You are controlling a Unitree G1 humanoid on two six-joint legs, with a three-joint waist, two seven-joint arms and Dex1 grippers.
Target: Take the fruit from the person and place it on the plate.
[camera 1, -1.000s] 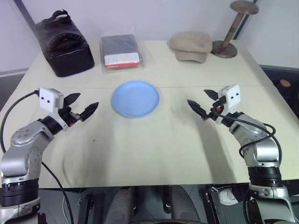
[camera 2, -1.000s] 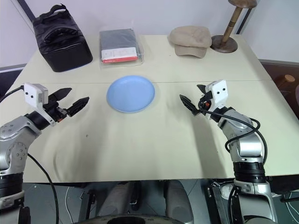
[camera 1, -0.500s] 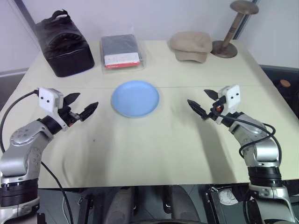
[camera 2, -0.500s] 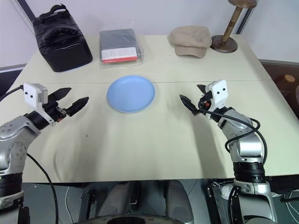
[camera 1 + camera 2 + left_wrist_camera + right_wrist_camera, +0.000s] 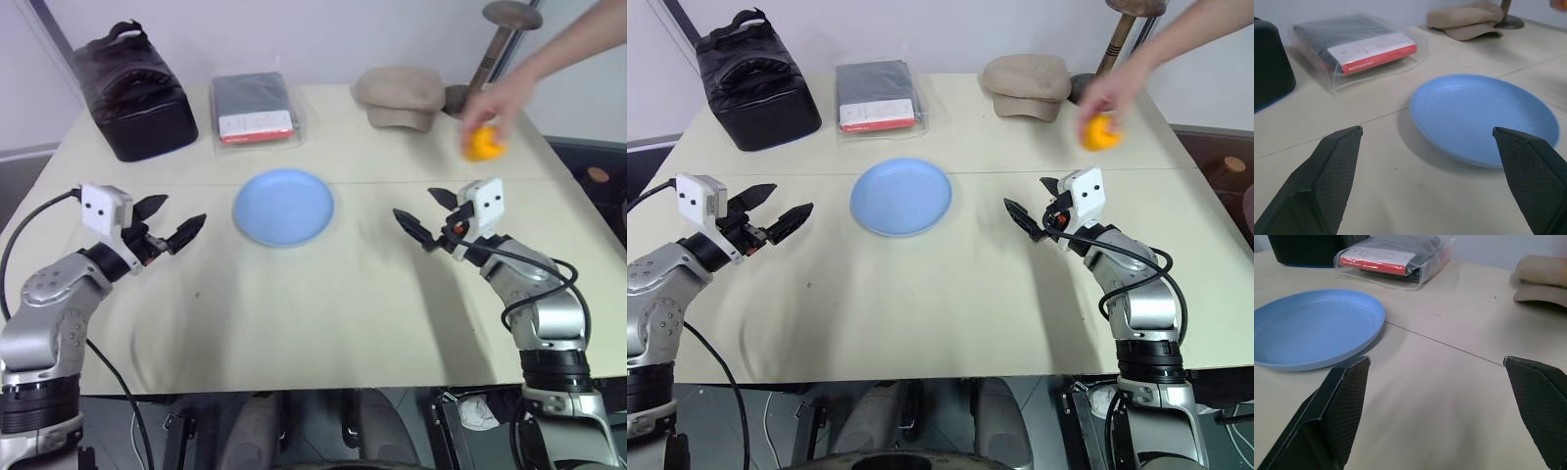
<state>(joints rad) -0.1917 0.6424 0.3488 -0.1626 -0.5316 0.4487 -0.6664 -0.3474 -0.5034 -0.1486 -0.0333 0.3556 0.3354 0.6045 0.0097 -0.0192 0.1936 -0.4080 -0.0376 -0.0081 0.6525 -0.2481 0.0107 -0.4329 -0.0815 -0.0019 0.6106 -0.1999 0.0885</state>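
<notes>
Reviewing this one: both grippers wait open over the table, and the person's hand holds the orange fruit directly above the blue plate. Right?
Not quite. The hand holds the fruit off to the robot's right of the plate, above the right gripper, as the left eye view shows. The left gripper is open too.

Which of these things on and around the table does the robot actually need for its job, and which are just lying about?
Needed:
- fruit, held by the person's hand
- plate
- right gripper, open
- left gripper, open

Lying about:
- black bag
- wrapped dark package
- beige cap
- wooden stand
</notes>
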